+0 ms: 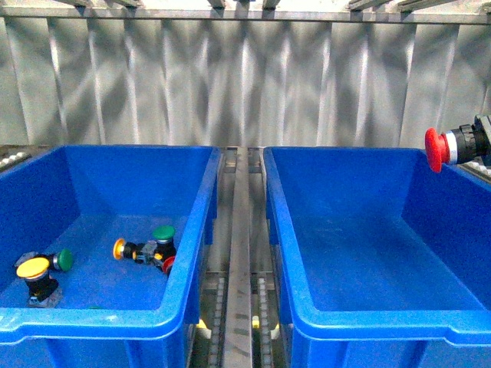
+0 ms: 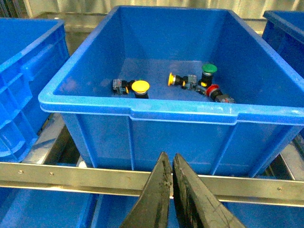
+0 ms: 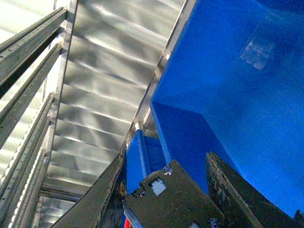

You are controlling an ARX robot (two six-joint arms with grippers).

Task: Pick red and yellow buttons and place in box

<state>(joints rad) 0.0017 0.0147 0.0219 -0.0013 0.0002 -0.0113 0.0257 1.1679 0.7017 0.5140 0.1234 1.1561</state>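
1. Front view. At the right edge of the frame the red button hangs in the air, cap pointing left, just at the right rim of the right box. Its black body runs out to the right gripper, which is nearly all cut off. We judge it clamped on the button, since nothing else bears it. If let go here, the button could clip the rim or fall outside the box, because it is not over the middle. At lower left, the left box holds a yellow button, a second yellow button, two green buttons and a second red button, half hidden by the rim.

2. Left wrist view. The left gripper is pinched closed on nothing, outside the left box and over a metal rail. The second red button lies touching a green and a yellow one, so we think a grab there might drag the wrong cap along.

3. Right wrist view. Two fingers flank the button's dark body. Only a sliver of red shows and the cap is hidden. Blue box wall fills one side, and the floor is visible, but we cannot tell what lies below the button.
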